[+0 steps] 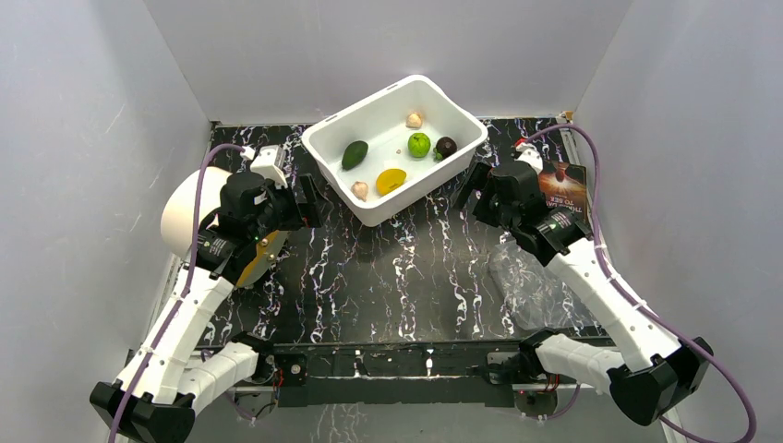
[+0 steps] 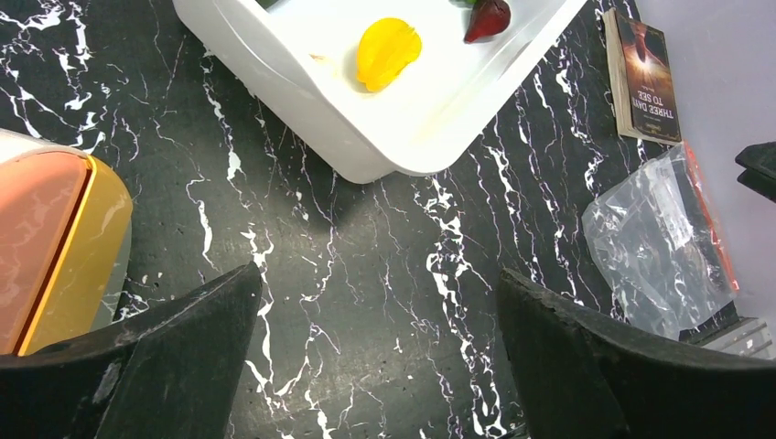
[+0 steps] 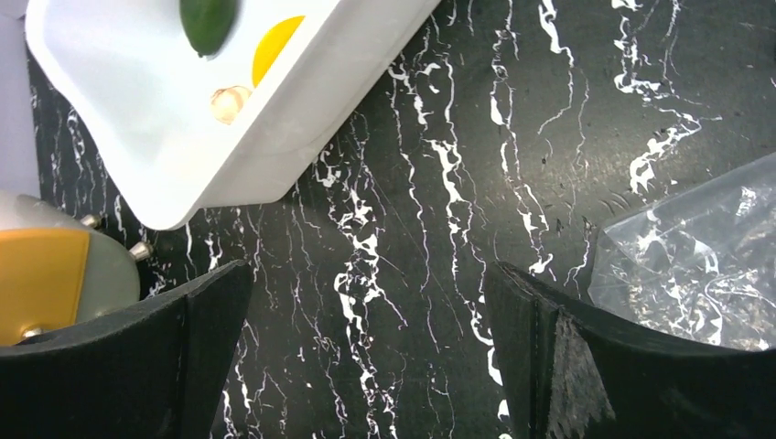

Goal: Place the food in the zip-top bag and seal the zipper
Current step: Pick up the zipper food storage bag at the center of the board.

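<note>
Wrist views: left claw [image 2: 375, 274], right claw [image 3: 366, 267] gaping, empty.

A white tub [image 1: 434, 177] sits at the back of the black marbled counter [image 1: 388, 277]. A clear bag [image 1: 522, 286] lies at right near a book [image 1: 565, 185]; a white drum [image 1: 185, 212] lies left.

A black tabletop [image 1: 388, 277] veined in white is closed in by plain pale grey panels: a back wall [image 1: 369, 46], a left wall [image 1: 74, 138] and a right wall [image 1: 683, 138]. The light is soft and even.
</note>
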You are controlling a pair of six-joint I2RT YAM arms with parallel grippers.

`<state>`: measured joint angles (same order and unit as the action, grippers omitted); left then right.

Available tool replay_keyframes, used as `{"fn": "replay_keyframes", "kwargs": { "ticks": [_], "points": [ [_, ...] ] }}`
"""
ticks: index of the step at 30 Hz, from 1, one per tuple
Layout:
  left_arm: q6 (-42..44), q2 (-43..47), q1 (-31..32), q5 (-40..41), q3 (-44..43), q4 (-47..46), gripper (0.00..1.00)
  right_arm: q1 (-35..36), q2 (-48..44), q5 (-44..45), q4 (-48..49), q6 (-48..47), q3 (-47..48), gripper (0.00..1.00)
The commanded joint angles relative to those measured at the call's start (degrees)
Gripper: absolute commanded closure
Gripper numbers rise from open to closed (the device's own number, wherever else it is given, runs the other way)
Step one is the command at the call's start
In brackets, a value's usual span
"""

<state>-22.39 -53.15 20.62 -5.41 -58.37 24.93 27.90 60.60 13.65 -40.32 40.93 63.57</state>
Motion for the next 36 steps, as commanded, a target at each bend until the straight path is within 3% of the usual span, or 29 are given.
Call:
{"fn": "replay_keyframes", "kwargs": {
  "ticks": [1,10,12,16,19,29,36],
  "points": [
    [1.04,1.33,0.34,2.07,-0.31,0.14,0.02,-0.24,0.85,4.84,-0.82,3.63,0.87,0.02],
    [2.47,3.55,0.30,1.25,2.45,-2.78,0.02,-0.92,1.98,14.00,-1.96,10.92,-3.44,0.07],
    [3.58,3.92,0.34,1.53,2.86,-3.31,0.02,-1.46,2.68,13.98,-1.58,11.35,-4.55,0.13],
    [5.00,3.85,0.32,1.41,4.23,-4.20,0.02,-2.11,2.52,12.78,3.29,11.88,-8.52,0.38],
    [3.95,4.20,0.35,-0.65,5.85,-5.92,0.02,-3.23,3.10,12.97,4.01,14.87,-10.82,0.46],
    [4.28,6.10,0.30,-3.41,11.87,-11.99,0.02,-8.66,6.92,16.64,8.84,16.38,-17.95,0.54],
    [5.26,8.56,0.35,-4.31,14.85,-13.97,0.02,-13.95,11.44,17.93,8.62,18.21,-19.85,0.54]
  ]
}}
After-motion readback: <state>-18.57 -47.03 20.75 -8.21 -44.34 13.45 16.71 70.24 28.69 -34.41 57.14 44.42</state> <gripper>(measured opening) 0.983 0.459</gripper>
